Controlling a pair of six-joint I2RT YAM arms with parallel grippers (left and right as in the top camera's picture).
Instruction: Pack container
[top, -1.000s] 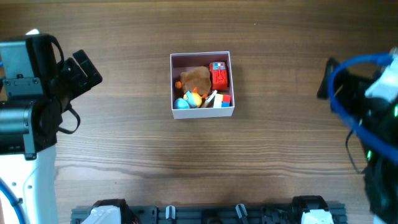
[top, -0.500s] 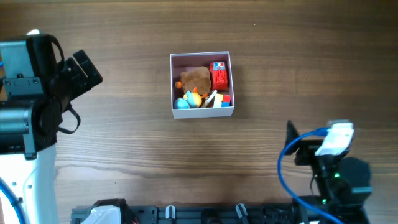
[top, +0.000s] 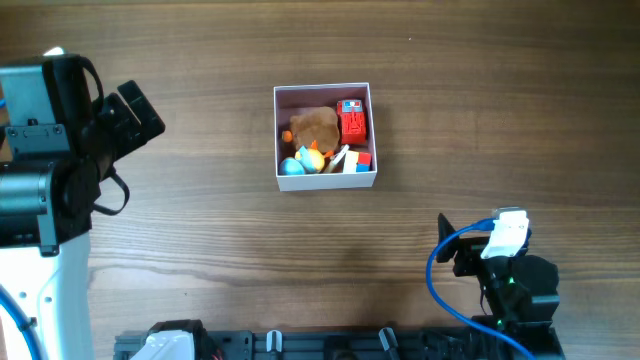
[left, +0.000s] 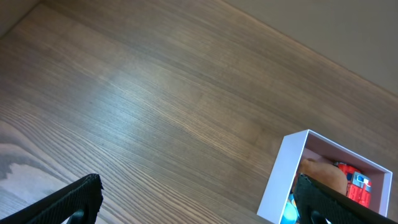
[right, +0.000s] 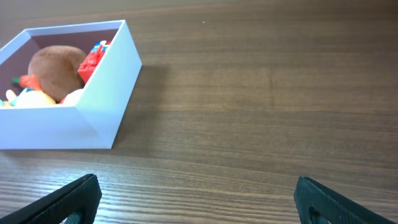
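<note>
The container (top: 327, 181) is a square white box with a pale pink inside, standing at the table's middle back. It holds a brown plush (top: 315, 125), a red toy (top: 351, 122), a blue ball (top: 291, 167) and other small toys. My left gripper (top: 150, 118) is open and empty, well to the left of the container. In the left wrist view my left gripper (left: 199, 205) is wide open, with the container's white wall (left: 287, 177) by its right finger. My right gripper (top: 447, 245) is open and empty at the front right. In the right wrist view my right gripper (right: 199, 202) is over bare wood, with the container (right: 62, 127) at the upper left.
The wooden table (top: 200, 230) spreads around the container. A black rail with fixtures (top: 330, 345) runs along the front edge. The left arm's forearm and wrist show at the left edge.
My right arm has swung from the far right edge down to the front right of the table. The left arm and the container have not moved.
</note>
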